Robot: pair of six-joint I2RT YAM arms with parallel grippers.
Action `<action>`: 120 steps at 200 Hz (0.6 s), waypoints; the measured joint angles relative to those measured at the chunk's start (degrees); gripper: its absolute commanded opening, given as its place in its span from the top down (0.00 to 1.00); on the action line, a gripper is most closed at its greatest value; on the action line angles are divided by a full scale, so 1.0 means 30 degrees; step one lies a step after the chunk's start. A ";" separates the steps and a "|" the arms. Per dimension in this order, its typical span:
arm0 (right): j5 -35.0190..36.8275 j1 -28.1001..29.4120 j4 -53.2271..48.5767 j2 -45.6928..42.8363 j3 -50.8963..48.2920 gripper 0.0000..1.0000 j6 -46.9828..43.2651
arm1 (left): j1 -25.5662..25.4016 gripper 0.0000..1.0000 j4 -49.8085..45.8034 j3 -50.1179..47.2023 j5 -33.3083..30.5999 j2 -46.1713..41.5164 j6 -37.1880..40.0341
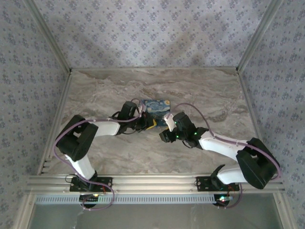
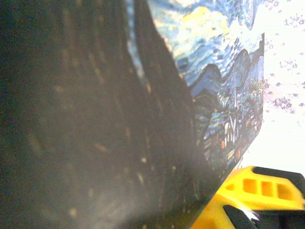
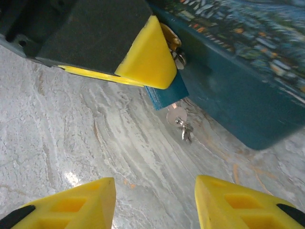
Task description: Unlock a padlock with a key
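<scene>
left gripper point(image 3: 151, 71): yellow fingers together, clamped on the padlock point(image 3: 167, 95). its blue body pokes out beneath the tip, with silver keys point(image 3: 179, 119) dangling below. the padlock sits just beside the side wall of the blue swirl-painted box point(image 3: 238, 90). right gripper point(image 3: 155, 200): fingers apart, nothing between them, above the marble table point(image 3: 71, 138).

Painted box point(image 1: 157, 107), blue swirls with yellow patches: I see it lying flat near middle of my table point(image 1: 205, 90), slightly toward far edge, well away from corners. Its side plain teal, resting on marble. Table top grey-brown veined marble. Metal rail point(image 1: 157, 182) along near edge. Floral-patterned walls point(image 1: 152, 33) beyond far, left, right edges.
</scene>
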 measured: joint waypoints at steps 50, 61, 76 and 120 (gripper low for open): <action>-0.0539 0.0029 0.0430 0.1741 0.1064 0.53 -0.0991 | 0.0408 1.00 -0.1064 0.0277 0.1421 -0.0146 0.0022; -0.0568 0.0036 0.0437 0.1953 0.1341 0.53 -0.1158 | 0.0466 1.00 -0.1290 0.0277 0.1596 -0.0262 0.0029; -0.0583 0.0066 0.0452 0.2208 0.1676 0.53 -0.1421 | 0.0517 1.00 -0.1384 0.0277 0.1843 -0.0335 0.0022; -0.0707 0.0102 0.0262 0.3104 0.2259 0.53 -0.2069 | 0.0758 1.00 -0.1610 0.0291 0.2164 -0.0466 -0.0044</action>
